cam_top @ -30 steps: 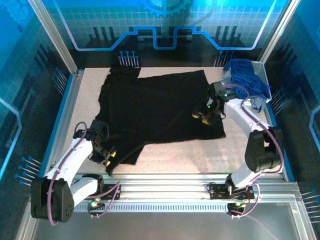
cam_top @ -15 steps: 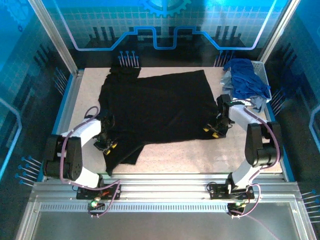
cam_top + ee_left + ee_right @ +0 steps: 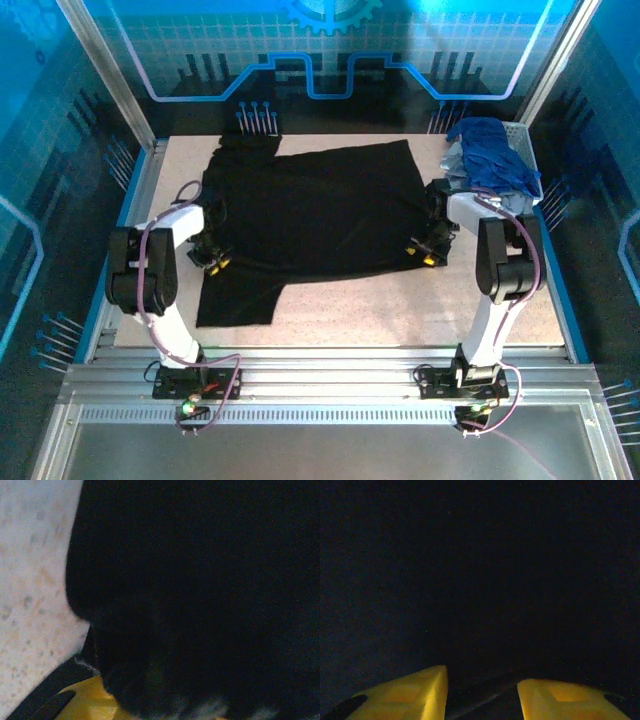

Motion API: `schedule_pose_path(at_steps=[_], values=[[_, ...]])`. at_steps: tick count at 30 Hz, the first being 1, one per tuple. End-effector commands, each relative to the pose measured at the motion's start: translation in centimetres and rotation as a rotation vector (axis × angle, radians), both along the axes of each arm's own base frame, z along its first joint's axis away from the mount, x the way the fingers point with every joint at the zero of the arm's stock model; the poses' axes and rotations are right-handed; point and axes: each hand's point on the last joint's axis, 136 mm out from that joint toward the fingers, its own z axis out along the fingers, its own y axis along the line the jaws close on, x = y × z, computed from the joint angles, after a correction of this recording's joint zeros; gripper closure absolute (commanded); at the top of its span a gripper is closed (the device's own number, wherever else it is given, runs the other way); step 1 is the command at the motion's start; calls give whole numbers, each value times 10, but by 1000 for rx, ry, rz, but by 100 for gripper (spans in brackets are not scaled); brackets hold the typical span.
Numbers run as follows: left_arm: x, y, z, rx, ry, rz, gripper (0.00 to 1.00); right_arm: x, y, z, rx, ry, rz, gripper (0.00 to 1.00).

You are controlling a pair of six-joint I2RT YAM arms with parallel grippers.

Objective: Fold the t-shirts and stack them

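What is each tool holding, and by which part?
Cannot be told: left tool meets the black t-shirt at its left edge, right tool at its right edge, jaws apart.

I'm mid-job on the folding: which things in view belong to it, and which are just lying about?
Job:
- black t-shirt, spread on the table
- blue t-shirts, heaped in the basket

Lying about:
- white mesh basket, only holding the heap

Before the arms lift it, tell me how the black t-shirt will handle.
The black t-shirt lies flat and follows the table, so it will probably hang limp. It looks thin, so it is likely light. Pushed, it may bunch rather than slide whole.
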Motion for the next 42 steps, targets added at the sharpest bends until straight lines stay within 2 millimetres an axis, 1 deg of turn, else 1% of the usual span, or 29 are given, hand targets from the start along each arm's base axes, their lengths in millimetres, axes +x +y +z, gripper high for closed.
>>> schedule_pose_path(at_steps=[1,3,4,6,7,8,9,10,12,14,17,18,20,23,25,27,31,33,35,37,39,41,42], values=[[22,12,-15,44,0,-45,77,0,-10,-16,-61,39,10,57],[32,13,-17,41,9,-50,77,5,-8,-14,-52,24,17,57],[37,13,-16,40,2,-50,77,7,-7,-12,-47,19,18,56],[42,13,-11,37,5,-51,75,10,-7,-5,-54,10,21,55],[42,13,-6,37,4,-50,72,12,-7,1,-60,-9,22,55],[40,14,3,44,-4,-42,62,14,-8,9,-66,-37,19,54],[34,15,13,51,-13,-29,53,16,-9,18,-71,-64,17,53],[25,16,24,58,-23,-7,47,19,-10,28,-72,-95,14,51],[-1,14,43,60,-47,48,44,22,-10,50,-75,-154,14,49],[-37,11,52,51,-45,122,44,23,-9,70,-67,-209,21,46],[-81,3,47,13,-25,237,43,22,-2,93,-40,-272,38,45],[-90,1,42,-3,-10,270,43,21,1,97,-28,-286,44,44],[-103,-3,30,-46,16,328,43,19,10,105,14,-315,56,44],[-107,-7,18,-87,30,392,43,13,21,110,75,-330,66,44],[-107,-4,15,-77,31,409,43,9,26,113,101,-334,69,44],[-105,1,12,-58,34,409,43,6,29,116,122,-340,73,43],[-100,6,1,-37,55,404,43,0,31,124,141,-352,75,43],[-91,8,-4,-34,23,400,46,-1,32,127,149,-357,73,43],[-81,6,-9,-52,4,397,55,-4,31,127,154,-351,65,43],[-77,6,-14,-53,3,392,69,-7,26,126,144,-340,52,44],[-74,9,-13,-43,-19,381,83,-11,19,122,132,-332,29,45],[-72,10,-6,-38,-44,379,98,-17,8,116,122,-307,-20,45],[-71,9,0,-35,-59,376,100,-21,2,112,111,-290,-53,45]])
